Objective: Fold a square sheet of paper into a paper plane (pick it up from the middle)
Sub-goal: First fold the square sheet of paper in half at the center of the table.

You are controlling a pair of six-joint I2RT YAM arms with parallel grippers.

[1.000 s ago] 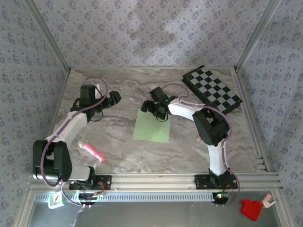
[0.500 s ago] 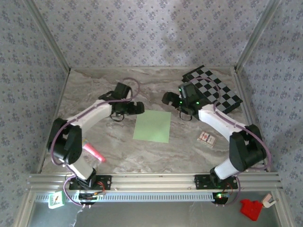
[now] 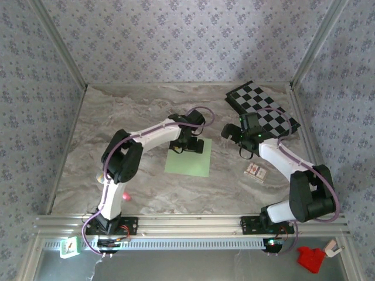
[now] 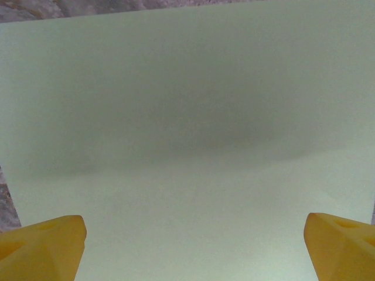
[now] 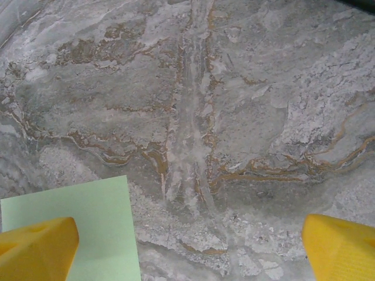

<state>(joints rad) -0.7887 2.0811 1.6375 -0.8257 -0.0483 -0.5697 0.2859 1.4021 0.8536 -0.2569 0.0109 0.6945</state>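
Marble-patterned tabletop (image 3: 140,117), enclosed by patterned walls, carries the whole work area. Both arm bases are bolted at the near edge.

1. Near right: a small flat card-like item (image 3: 255,171) lies on the marble, apart from the work.
2. Centre: the square sheet of paper (image 3: 186,161) lies flat and unfolded. No crease is visible, so folding has not begun.
3. Over the sheet's far half: the left gripper (image 3: 187,143) hangs with its fingers (image 4: 41,246) spread wide. In the left wrist view, green paper spans the full gap between them. Contact with the paper cannot be confirmed. The placement probably serves the pick-up from the middle that the task specifies. Wide jaws leave room to gather a pinch of paper.
4. Just right of the sheet's far right corner: the right gripper (image 5: 190,249) is spread over bare marble, holding nothing. It probably stands off to keep the sheet unobstructed.
5. Far right: the chequered board (image 3: 263,112) lies well apart from the sheet.
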